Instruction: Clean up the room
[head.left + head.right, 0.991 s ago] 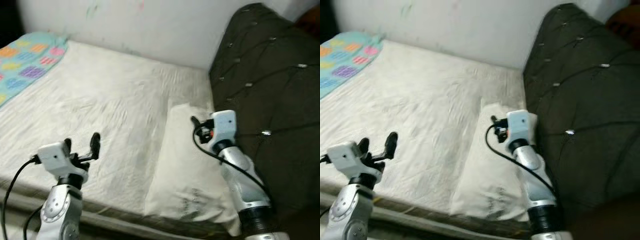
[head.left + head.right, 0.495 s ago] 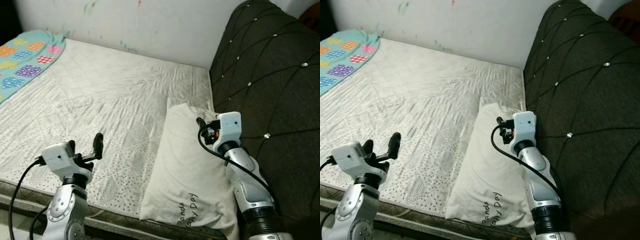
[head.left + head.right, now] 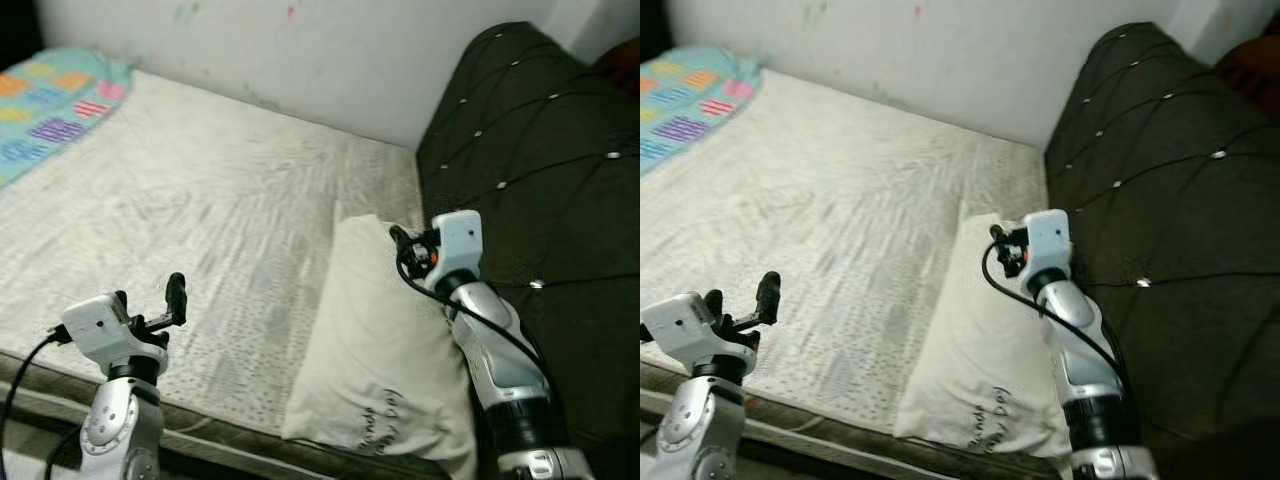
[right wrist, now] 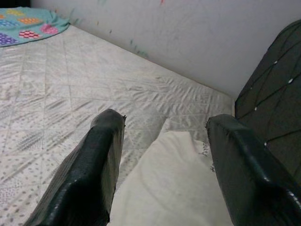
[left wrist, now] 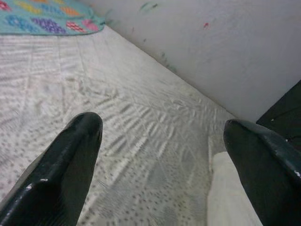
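1. Right gripper point(image 4: 162, 165): fingers spread wide, holding nothing; it hovers over the pillow's upper end, next to the headboard.
2. Left gripper point(image 5: 160, 165): fingers spread wide, holding nothing; it hangs above the mattress's near edge, well apart from the pillow.
3. Pillow point(image 3: 375, 330): white, printed lettering at its near end; it lies lengthwise along the headboard point(image 3: 540, 150), near end reaching the mattress edge. Not yet grasped.
4. Mattress point(image 3: 200, 190): white sheet, creased, otherwise bare.
5. Blanket point(image 3: 50, 105): patterned, turquoise, bunched at the far left corner.
6. Progress, judged: early. Neither item is in hand; pillow placement and the blanket appear left to do.
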### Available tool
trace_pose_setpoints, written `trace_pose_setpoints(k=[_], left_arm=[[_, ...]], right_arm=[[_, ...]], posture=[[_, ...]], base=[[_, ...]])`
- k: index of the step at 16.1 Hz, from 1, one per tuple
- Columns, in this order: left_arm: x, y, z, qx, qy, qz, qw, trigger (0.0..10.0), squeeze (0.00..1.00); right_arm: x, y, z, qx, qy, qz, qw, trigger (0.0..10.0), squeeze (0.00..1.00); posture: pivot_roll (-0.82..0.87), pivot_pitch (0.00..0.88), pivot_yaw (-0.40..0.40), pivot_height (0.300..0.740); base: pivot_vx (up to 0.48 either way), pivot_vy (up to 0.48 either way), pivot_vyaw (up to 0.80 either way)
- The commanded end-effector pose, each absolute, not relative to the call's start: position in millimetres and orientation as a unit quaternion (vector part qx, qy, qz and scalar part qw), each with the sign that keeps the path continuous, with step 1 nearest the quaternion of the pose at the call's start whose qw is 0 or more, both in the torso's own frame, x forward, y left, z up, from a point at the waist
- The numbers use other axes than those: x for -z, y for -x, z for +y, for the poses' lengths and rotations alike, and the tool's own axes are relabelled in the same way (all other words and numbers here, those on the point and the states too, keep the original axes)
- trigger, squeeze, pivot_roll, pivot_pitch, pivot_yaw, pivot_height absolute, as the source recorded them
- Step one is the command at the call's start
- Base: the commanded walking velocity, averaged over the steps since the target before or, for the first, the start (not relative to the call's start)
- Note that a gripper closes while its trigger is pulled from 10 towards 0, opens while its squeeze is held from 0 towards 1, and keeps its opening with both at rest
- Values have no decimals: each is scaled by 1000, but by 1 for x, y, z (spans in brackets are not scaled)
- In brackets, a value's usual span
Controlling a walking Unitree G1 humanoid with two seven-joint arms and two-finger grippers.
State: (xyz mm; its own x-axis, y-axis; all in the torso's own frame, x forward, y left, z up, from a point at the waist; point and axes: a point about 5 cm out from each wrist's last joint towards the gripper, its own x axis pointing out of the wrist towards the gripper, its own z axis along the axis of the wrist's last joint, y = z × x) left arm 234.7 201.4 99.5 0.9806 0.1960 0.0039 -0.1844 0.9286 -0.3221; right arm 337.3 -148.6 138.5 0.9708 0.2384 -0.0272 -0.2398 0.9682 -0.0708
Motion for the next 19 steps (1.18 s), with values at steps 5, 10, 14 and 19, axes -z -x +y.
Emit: trace_pose_setpoints(k=[5,10,14,19], left_arm=[[-106,-250,192,-83,157,-37,983,10000,0],[-104,-246,195,-103,163,-42,980,10000,0],[-104,-238,199,-135,166,-51,975,10000,0],[-106,-249,193,-105,162,-46,980,10000,0]], right_arm=[[-143,-346,-148,-118,43,1,992,10000,0],[-146,-356,-129,-161,52,2,986,10000,0],[-148,-361,-110,-200,58,2,978,10000,0],[-142,-357,-123,-171,55,1,984,10000,0]], posture=[[20,0,-167,740],[58,0,-239,740],[100,0,-292,740],[48,0,-210,740]], base=[[0,0,0],[0,0,0],[0,0,0],[0,0,0]])
